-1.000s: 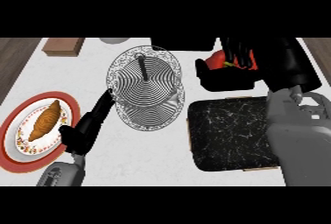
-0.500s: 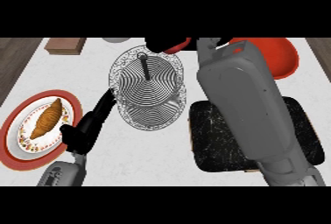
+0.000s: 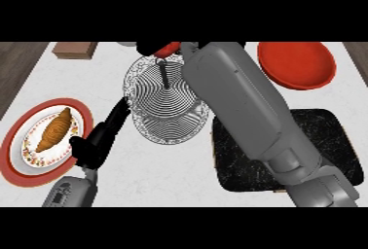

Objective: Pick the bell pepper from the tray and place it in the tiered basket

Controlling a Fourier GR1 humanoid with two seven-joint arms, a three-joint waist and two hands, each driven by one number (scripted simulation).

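The right hand (image 3: 155, 47) curls round the bell pepper (image 3: 168, 47), just above the basket (image 3: 147, 114). The placing step is on: lower, then release. The left hand (image 3: 101, 136) rests open.

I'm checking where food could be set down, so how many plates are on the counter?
2. A red-rimmed plate holding a croissant sits at the left edge; a plain red plate sits at the upper right. The right forearm could hide something beneath it.

Single head view, steeply down on the counter (image 3: 165, 170).
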